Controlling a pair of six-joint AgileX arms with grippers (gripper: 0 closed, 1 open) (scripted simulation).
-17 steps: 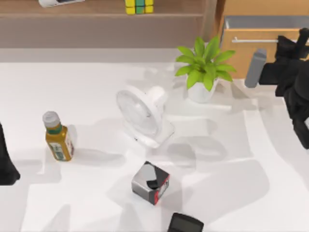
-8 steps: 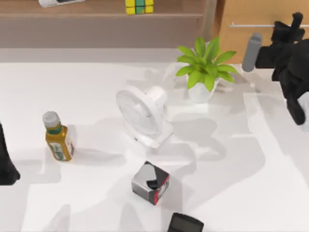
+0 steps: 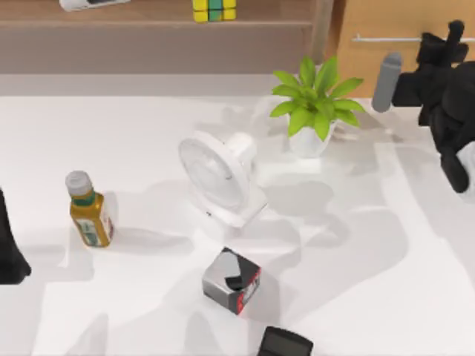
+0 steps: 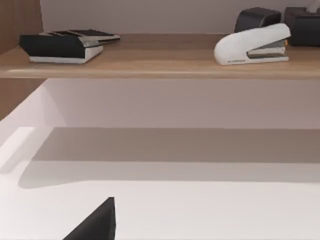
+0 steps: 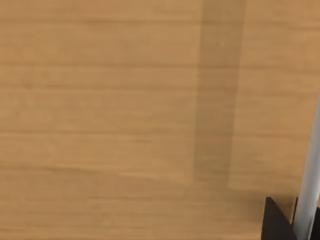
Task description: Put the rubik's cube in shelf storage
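Observation:
The rubik's cube (image 3: 214, 10), with yellow, green and orange squares, rests on the flat ledge of the shelf storage (image 3: 133, 24) at the back of the table. The same wooden ledge (image 4: 150, 64) runs across the left wrist view. My right gripper (image 3: 444, 43) is at the back right, up against the orange-wood drawer front (image 3: 378, 22) by its silver bar handle (image 3: 382, 38). That handle (image 5: 310, 170) lies close in the right wrist view. My left arm (image 3: 10, 248) is parked at the left edge of the table.
On the table stand a white fan (image 3: 219, 178), a potted plant (image 3: 312, 104), a yellow bottle (image 3: 89, 211), a grey, black and red box (image 3: 231, 280) and a dark object (image 3: 284, 343) at the front edge. A white stapler (image 4: 252, 45) and a black device (image 4: 62, 45) lie on the shelf.
One second ago the drawer stood open with its pale inside showing. The right arm moved toward the back and the drawer front now sits flush. Little has moved in the last half second.

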